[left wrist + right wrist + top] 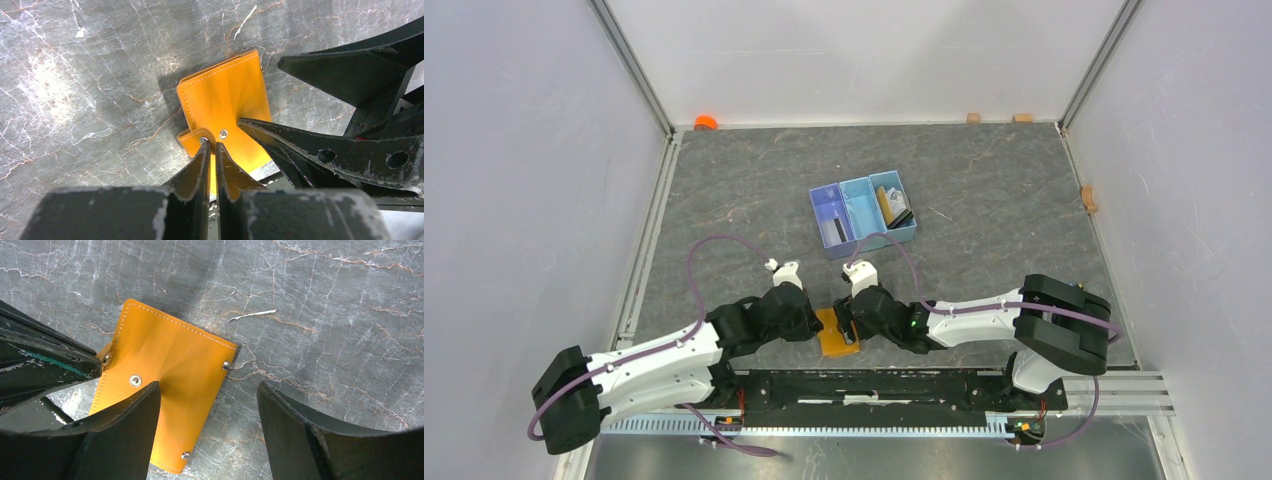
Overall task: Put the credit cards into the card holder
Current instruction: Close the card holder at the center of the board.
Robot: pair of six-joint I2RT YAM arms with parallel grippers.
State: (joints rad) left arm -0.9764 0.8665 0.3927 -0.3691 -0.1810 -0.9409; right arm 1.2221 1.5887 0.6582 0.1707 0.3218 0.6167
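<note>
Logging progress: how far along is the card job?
Done: nothing; cards lie in the blue tray. In hand: left gripper pinches the clasp tab of the closed card holder; open right gripper rests one finger on it. Left: opening, loading every card.

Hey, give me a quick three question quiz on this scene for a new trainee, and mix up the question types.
1. True or false: the card holder lies open on the table.
2. The right end effector is: A wide open, B shut, C out of view.
3. Fill in: the credit cards sit in the blue ___.
Key: 1 false, it is closed. 2 A. 3 tray.
</note>
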